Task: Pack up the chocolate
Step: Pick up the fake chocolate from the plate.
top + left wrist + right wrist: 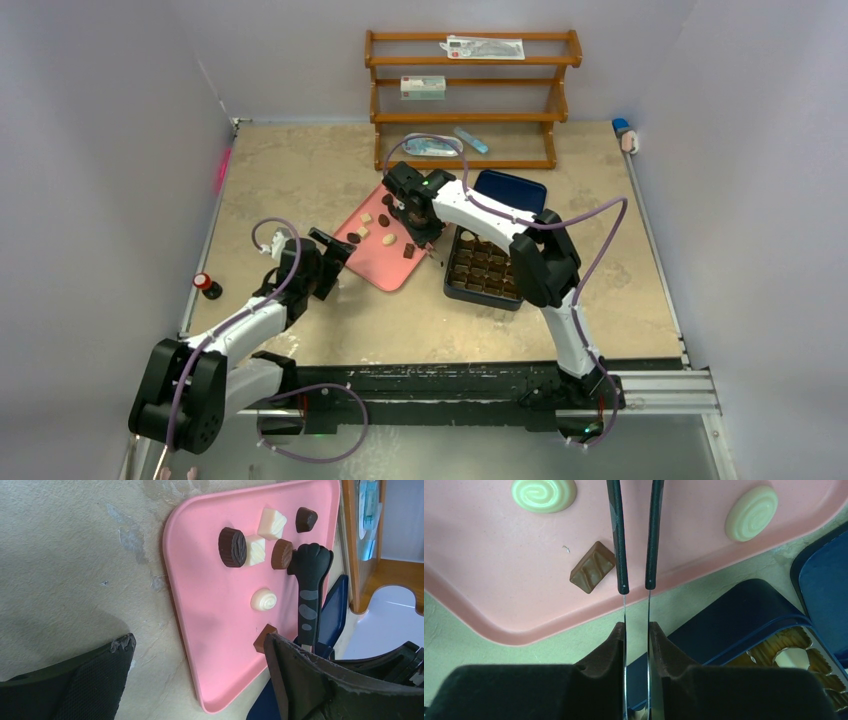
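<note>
The small chocolate pieces (232, 546), some dark brown and some cream-white, lay on the flat pink plastic tray (215, 630), which sat on the sandy stone-look bench (300, 170). The right tool (636, 630) reached over the tray's far right corner. It was pressed together on a pair of thin black tongs (617, 540), most likely because the pieces were far too little for its fat fingers to pick up alone. The tongs' two arms were close together, and their paw-shaped tip (311, 560) was just to the right of a round brown piece (282, 554) near the tray's far end. It was not clear which piece would be lifted next. The dark box with little square holes (450, 288) sat just beside the tray on its right, so each piece would only have a short trip. The box's blue lid (512, 188) lay behind it. The left tool (335, 255) waited at the tray's near left edge with its fingers spread wide and nothing in them, out of the way. Some things were hard to see. The right wrist view cut the tongs' tip off at the top. The left wrist view did not show whether any piece was between the arms. From above, the right arm hid part of the tray.
</note>
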Motion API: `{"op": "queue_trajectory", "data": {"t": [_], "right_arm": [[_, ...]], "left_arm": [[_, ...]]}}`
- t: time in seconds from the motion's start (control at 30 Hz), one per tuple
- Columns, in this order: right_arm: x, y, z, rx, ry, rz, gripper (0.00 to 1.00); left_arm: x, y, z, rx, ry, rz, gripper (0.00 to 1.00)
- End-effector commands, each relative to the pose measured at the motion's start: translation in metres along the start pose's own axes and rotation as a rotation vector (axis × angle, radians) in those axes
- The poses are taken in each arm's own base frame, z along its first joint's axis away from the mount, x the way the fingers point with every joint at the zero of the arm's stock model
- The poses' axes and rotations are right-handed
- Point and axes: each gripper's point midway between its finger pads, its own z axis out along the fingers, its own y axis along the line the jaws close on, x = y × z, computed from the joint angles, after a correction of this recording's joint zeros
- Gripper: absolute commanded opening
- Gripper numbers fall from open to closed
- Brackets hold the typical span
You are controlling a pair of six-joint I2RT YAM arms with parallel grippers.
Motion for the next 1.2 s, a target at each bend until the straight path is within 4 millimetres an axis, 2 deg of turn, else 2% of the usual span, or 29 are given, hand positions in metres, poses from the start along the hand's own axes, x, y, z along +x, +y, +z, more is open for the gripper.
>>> {"op": "queue_trajectory", "data": {"t": [0.0, 0.4, 0.67, 0.93, 1.17], "right_arm": [[-0.015, -0.002, -0.036, -0.006, -0.085, -0.01, 0.0], [-0.018, 0.0, -0.049, -0.016, -0.122, -0.011, 0.0], [-0.019, -0.001, -0.058, -0.011, -0.137, -0.012, 0.0], [-0.014, -0.007, -0.084, 0.004, -0.175, -0.004, 0.0], [0.004, -0.02, -0.111, 0.033, -0.213, 0.039, 0.0]], "left_arm": [[-0.004, -0.004, -0.001, 0.015, -0.013, -0.024, 1.0], [-0.002, -0.001, 0.002, 0.008, -0.005, -0.027, 0.99], [-0.004, -0.007, 0.003, 0.019, -0.008, -0.02, 0.99], [-0.006, -0.008, 0.002, 0.015, -0.017, -0.01, 0.99], [-0.007, -0.008, 0.0, 0.012, -0.017, 0.0, 0.99]]}}
